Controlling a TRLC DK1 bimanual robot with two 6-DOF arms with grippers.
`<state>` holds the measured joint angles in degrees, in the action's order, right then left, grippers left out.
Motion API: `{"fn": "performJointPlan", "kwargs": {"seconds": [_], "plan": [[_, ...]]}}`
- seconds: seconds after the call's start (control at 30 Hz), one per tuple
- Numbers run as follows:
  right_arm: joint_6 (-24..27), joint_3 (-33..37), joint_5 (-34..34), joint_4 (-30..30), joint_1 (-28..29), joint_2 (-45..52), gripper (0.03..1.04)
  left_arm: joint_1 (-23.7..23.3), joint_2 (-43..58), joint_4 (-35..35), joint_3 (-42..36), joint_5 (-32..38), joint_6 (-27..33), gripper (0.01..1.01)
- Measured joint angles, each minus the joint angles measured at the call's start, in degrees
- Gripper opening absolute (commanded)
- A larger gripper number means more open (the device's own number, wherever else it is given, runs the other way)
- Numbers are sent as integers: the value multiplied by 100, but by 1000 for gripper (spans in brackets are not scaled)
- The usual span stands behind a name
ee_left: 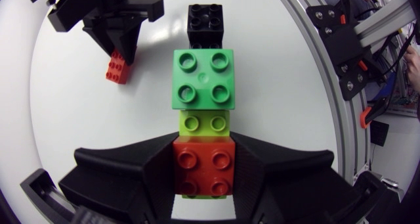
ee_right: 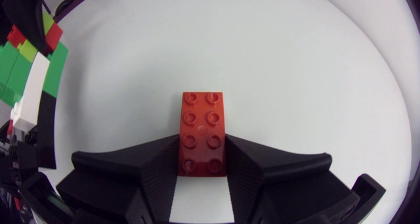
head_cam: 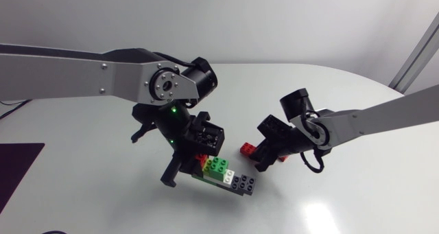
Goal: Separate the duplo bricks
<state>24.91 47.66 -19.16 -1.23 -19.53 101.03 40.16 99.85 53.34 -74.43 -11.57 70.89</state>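
**Two red bricks free, the rest clamped together**

From where I stand, the left gripper [ee_left: 203, 184] has its fingers clamped on a red two-by-two brick [ee_left: 203, 161], one finger against each side. That brick is the near end of a cluster of duplo bricks [head_cam: 223, 172] low over the middle of the bench [head_cam: 357, 193]. It does not touch the surface. Ahead of the fingers come a lime brick [ee_left: 205, 123], a green brick [ee_left: 203, 78] and, farthest out, a black brick [ee_left: 205, 22].

The right gripper [ee_right: 202, 159] is just beside the cluster, its fingers closed on the near end of a red two-by-four brick [ee_right: 202, 119], which is apart from the others.

These bricks look light, rigid and smooth-sided, so I judge they will slip if pinched lightly, yet they will not deform or break. The studs hold by friction, which calls for a peeling tilt more than a straight pull. The black brick looks like the best next hold, gripped across its flat side walls.
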Motion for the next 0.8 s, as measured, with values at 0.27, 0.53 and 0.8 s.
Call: {"fn": "performJointPlan", "kwargs": {"seconds": [0.27, 0.53, 0.8], "plan": [[-4, 249, 162, 315, -151, 466, 536, -258, -11, 2, 9, -42, 0, 144], [42, 192, 162, 289, -116, 306, 969, -555, 0, -105, 9, -321, 22, 144], [280, -96, -557, -704, 278, -1751, 969, -616, 24, -98, 9, -435, 68, 144]]}}
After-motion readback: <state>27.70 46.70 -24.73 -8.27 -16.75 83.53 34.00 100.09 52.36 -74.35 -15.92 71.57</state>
